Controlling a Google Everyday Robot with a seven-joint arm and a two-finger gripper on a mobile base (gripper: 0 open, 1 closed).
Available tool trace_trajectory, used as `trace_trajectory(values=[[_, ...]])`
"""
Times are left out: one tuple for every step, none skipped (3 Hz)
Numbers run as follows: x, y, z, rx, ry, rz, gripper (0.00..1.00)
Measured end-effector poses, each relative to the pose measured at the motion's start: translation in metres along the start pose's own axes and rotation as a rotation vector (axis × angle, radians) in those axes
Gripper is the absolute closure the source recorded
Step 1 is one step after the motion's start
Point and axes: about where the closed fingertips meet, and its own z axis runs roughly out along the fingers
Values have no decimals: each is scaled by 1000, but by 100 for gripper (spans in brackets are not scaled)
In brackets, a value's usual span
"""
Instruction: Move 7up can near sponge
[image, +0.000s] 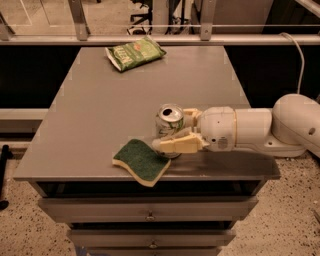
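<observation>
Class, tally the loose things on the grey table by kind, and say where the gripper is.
Drink cans: 1, the 7up can, with the gripper around it
Sponges: 1, the sponge
Snack bags: 1, the green snack bag
Total: 3
</observation>
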Motion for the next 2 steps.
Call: trace_trajectory(values=[[7,-9,11,-17,3,-2,0],[9,-18,6,-3,5,-15,0]])
